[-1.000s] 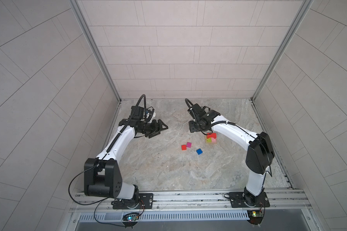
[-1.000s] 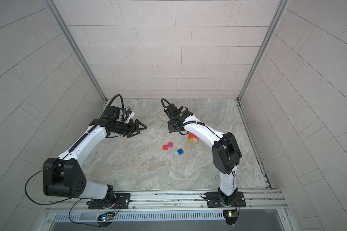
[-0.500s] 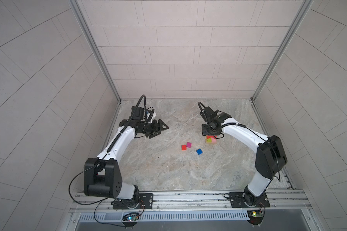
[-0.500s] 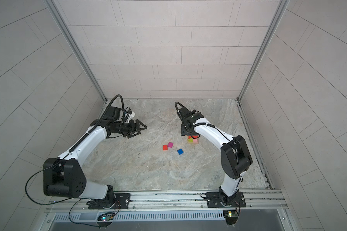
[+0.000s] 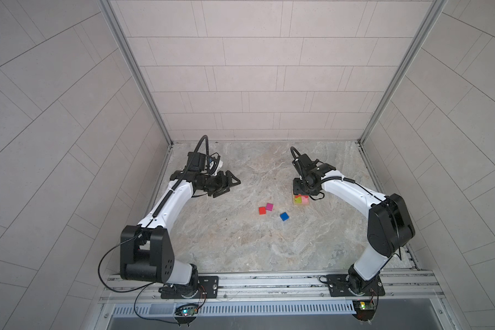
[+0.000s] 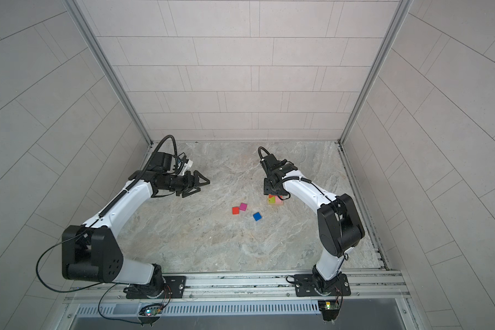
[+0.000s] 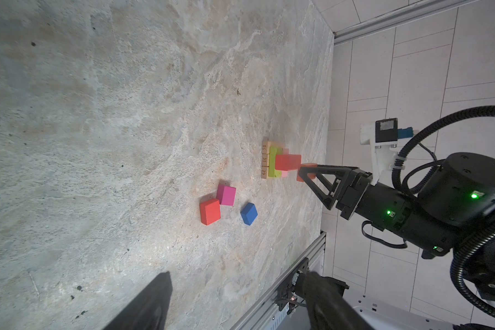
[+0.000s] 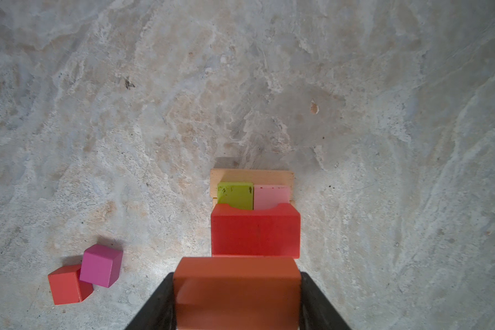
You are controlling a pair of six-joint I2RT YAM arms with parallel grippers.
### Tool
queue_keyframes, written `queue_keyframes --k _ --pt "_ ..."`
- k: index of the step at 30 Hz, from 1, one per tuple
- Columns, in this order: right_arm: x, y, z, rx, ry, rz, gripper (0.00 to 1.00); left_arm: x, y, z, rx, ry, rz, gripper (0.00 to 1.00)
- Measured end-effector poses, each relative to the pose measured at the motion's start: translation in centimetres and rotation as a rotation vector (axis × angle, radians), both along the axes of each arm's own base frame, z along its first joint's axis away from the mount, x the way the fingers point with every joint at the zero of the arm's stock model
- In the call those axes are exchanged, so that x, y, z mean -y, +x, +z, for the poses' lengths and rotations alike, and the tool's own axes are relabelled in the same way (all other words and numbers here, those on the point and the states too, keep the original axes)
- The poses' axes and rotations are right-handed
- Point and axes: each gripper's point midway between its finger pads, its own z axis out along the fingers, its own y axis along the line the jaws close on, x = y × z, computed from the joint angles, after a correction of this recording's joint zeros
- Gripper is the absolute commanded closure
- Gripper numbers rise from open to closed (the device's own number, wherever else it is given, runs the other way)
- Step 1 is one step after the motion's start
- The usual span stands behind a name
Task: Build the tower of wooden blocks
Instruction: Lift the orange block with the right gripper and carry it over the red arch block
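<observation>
While the wood block tower [image 5: 300, 199], right of the table's [image 5: 240, 243] middle, already has tan bars [image 8: 252, 174], lime oblong [image 8: 235, 195], pink oblong [image 8: 270, 197] and red notched piece [image 8: 255, 231] stacked, the right gripper [image 8: 237, 277] hangs close by its top, clamped on the orange oblong [image 8: 235, 297]. The left gripper [image 5: 229, 185] hovers well apart, jaws spread and empty. Roughly half done, I'd say: that orange piece and the loose red cube [image 5: 262, 210], magenta cube [image 5: 269, 206] and blue cube [image 5: 284, 216] nearby are not yet on.
</observation>
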Motion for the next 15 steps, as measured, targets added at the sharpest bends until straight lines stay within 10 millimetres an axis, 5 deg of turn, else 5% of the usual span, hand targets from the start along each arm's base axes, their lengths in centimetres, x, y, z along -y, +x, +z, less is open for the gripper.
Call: queue_keyframes --k 15 --pt "0.4 0.7 -0.61 0.027 -0.003 0.018 0.55 0.01 0.02 -0.08 -0.003 0.0 0.0 0.19"
